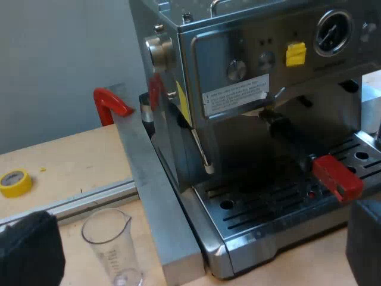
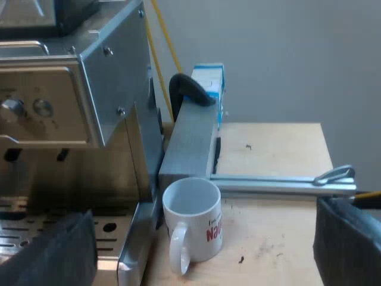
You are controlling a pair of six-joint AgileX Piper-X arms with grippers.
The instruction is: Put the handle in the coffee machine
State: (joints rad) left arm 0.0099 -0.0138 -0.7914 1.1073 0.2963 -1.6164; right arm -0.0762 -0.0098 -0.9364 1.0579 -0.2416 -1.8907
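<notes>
The handle sits in the coffee machine. It looks hard and heavy; grab its red end. The left gripper and right gripper have fingers wide apart.

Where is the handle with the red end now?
In the left wrist view, the handle sticks out from the espresso machine's front, its red end above the drip tray.

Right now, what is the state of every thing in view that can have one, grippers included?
Metal holder with dark, red-ended handle: seated in the silver espresso machine's front, ungripped.
Clear measuring glass: upright, empty.
White mug with red lettering: upright, empty.
Left gripper: open, holding nothing.
Right gripper: open, holding nothing.
</notes>
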